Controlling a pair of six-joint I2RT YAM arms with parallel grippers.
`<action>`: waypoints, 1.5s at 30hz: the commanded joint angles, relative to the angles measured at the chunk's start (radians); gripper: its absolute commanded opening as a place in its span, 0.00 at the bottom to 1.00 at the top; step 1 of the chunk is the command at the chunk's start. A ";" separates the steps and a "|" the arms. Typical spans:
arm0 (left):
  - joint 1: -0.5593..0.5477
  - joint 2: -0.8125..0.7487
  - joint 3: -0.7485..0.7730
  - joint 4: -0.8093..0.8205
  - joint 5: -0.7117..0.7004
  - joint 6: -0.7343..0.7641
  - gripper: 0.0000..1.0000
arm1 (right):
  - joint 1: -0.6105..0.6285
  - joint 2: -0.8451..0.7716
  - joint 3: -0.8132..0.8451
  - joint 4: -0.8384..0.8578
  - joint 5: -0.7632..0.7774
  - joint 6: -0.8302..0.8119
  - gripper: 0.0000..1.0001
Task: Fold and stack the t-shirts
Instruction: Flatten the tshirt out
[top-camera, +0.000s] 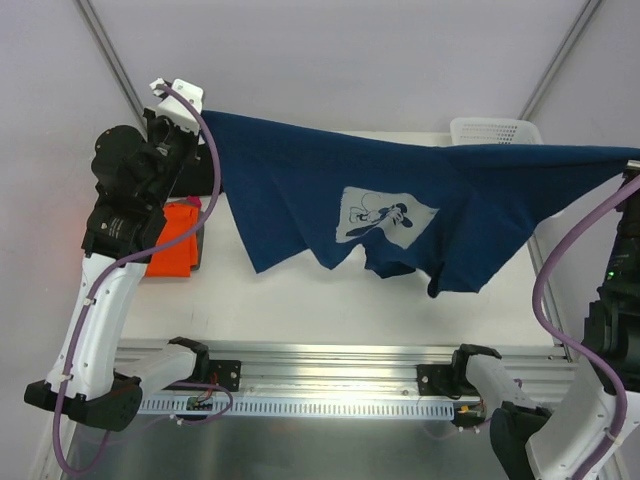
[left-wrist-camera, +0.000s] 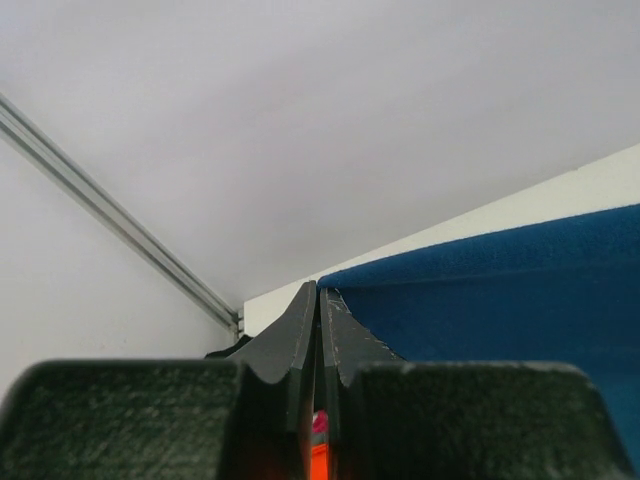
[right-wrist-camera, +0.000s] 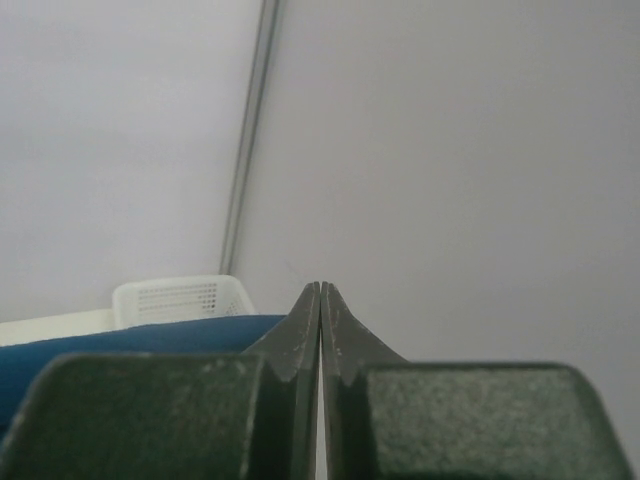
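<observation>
The navy blue t-shirt (top-camera: 400, 200), with its white print (top-camera: 385, 215) facing up, hangs stretched in the air between both grippers above the table. My left gripper (top-camera: 203, 118) is shut on its left corner; in the left wrist view the jaws (left-wrist-camera: 320, 300) are closed, with navy cloth (left-wrist-camera: 500, 290) on their right. My right gripper (top-camera: 632, 162) at the right edge is shut on the other corner; in the right wrist view (right-wrist-camera: 320, 292) the navy cloth (right-wrist-camera: 130, 335) trails to the left. The folded orange t-shirt (top-camera: 175, 240) lies at the table's left on a black cloth (top-camera: 201, 250).
A white lattice basket (top-camera: 495, 130) stands at the back right of the white table (top-camera: 330, 300) and also shows in the right wrist view (right-wrist-camera: 180, 298). A metal rail (top-camera: 340, 375) runs along the near edge between the arm bases.
</observation>
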 joint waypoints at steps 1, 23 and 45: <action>0.005 0.024 0.105 0.035 -0.059 0.001 0.00 | -0.016 0.103 0.134 0.078 0.142 -0.078 0.00; 0.069 0.786 0.434 0.098 -0.052 0.007 0.00 | 0.011 0.826 0.216 0.264 0.008 -0.133 0.00; 0.025 0.130 -0.309 -0.131 0.042 -0.146 0.29 | 0.140 0.207 -0.412 -0.104 -0.123 -0.043 0.00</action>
